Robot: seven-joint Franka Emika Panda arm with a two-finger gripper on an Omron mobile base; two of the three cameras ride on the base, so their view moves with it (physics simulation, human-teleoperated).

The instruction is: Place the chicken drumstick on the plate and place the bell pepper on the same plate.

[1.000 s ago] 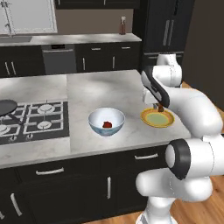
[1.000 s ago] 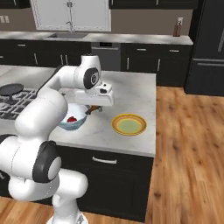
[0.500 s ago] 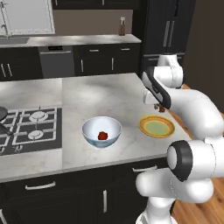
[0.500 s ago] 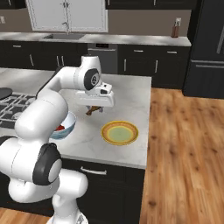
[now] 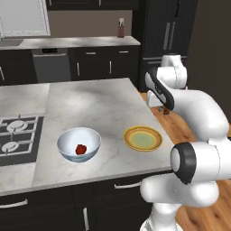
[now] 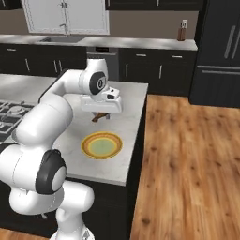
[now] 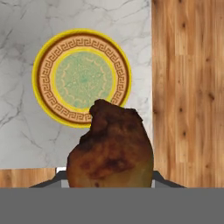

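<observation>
Drumstick (image 7: pixel 111 151) sits pinched in the gripper (image 6: pixel 100 114), low centre of the hand view, with the plate (image 7: pixel 81 39) off to upper left. Released now, it could miss and land near the counter edge. Pepper (image 5: pixel 80 149) waits in the bowl (image 5: pixel 67 153).

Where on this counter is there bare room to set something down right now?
The plate holds nothing. Bare marble lies behind the plate and the bowl, back to the far edge, plus a strip between the two. The bowl holds the bell pepper. It is crowded at the counter's left by the stove burners. The gripper, with the chicken drumstick in its jaws, hangs in front of the plate.
</observation>
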